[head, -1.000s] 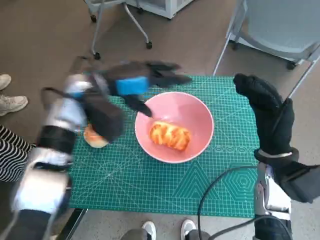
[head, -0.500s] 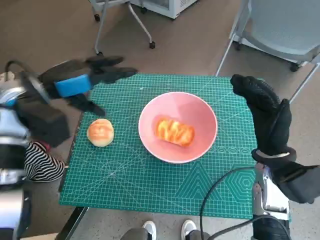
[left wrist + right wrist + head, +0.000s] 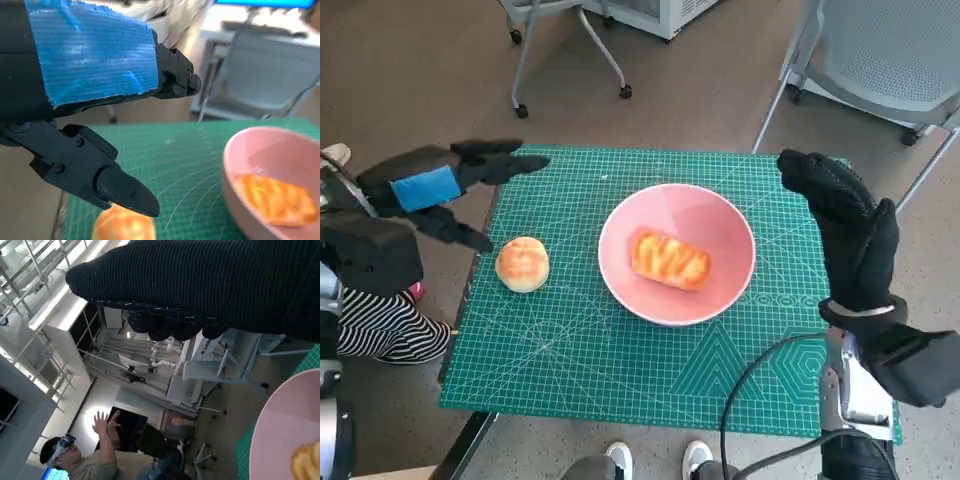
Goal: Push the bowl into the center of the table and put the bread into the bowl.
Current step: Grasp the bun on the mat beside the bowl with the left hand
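Note:
A pink bowl (image 3: pixel 720 215) stands near the middle of the green mat (image 3: pixel 620 350), with an oblong glazed bread (image 3: pixel 669 260) inside it; the bowl's rim (image 3: pixel 230 165) and that bread (image 3: pixel 272 197) also show in the left wrist view. A round bun (image 3: pixel 522 264) lies on the mat left of the bowl, and the bun (image 3: pixel 122 225) shows below my left hand's fingers (image 3: pixel 120 187). My left hand (image 3: pixel 440 185) hovers over the mat's left edge, fingers apart, holding nothing. My right hand (image 3: pixel 845 225) is raised at the mat's right side, empty, with its glove (image 3: pixel 210 285) seen above the bowl's rim (image 3: pixel 280 430).
Chair legs on castors (image 3: pixel 570 60) stand beyond the table's far edge, and a grey chair (image 3: pixel 880 60) is at the far right. A person's striped trouser leg (image 3: pixel 380 330) shows at the left, shoes (image 3: pixel 655 462) at the near edge. A person (image 3: pixel 95 460) with raised hands appears in the right wrist view.
My left hand has drawn back leftward from over the bowl's left rim to beyond the mat's left edge, uncovering the round bun. The right hand has stayed put.

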You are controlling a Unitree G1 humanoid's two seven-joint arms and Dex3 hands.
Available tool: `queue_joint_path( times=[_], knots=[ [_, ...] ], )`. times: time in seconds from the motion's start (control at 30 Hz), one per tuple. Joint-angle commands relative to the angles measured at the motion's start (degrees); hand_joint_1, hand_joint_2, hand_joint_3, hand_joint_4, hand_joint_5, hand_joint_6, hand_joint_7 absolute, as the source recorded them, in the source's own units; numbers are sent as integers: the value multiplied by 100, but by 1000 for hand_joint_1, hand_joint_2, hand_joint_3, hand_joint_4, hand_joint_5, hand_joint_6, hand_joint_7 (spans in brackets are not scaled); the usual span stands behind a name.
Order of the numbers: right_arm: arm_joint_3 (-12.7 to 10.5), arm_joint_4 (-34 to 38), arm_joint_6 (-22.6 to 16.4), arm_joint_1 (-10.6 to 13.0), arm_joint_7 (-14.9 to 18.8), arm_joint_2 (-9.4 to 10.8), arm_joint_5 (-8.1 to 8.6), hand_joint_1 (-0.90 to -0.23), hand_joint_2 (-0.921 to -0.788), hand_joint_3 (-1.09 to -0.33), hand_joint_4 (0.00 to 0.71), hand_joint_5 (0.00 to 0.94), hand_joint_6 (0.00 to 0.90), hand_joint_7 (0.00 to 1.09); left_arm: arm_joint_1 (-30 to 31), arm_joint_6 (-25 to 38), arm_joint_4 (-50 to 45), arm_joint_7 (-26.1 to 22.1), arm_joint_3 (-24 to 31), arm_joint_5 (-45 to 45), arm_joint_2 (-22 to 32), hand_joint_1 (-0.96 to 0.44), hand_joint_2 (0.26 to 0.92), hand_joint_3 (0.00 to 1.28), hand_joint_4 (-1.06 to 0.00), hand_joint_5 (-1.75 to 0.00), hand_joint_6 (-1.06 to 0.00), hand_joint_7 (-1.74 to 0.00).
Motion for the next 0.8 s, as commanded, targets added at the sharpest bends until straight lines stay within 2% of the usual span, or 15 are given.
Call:
queue_joint_path(
  times=[0.03, 0.33, 0.6, 0.8],
  knots=[
    [-8, 118, 85, 61, 55, -25, 62, -698, -921, -721, 225, 7, 95, 566, 192, 187, 22, 16, -13, 66, 61, -267, 719, 1, -152, -5, -310, -40],
    [-18, 171, 62, 12, 137, -59, 102, -698, -921, -723, 219, 3, 93, 571, 335, 386, 88, -95, -148, 54, -126, -173, 717, 1, -146, 0, -306, -25],
    [-21, 212, 41, -11, 214, -68, 114, -693, -921, -727, 216, 1, 88, 578, 266, 362, 414, 48, -450, 421, -295, -190, 718, 1, -137, 0, -299, -13],
    [-31, 198, 49, -4, 262, -83, 120, -696, -921, -727, 210, 0, 85, 584, 143, 471, 716, 255, -704, 801, -427, -131, 717, 1, -131, 0, -291, -5]
  ],
)
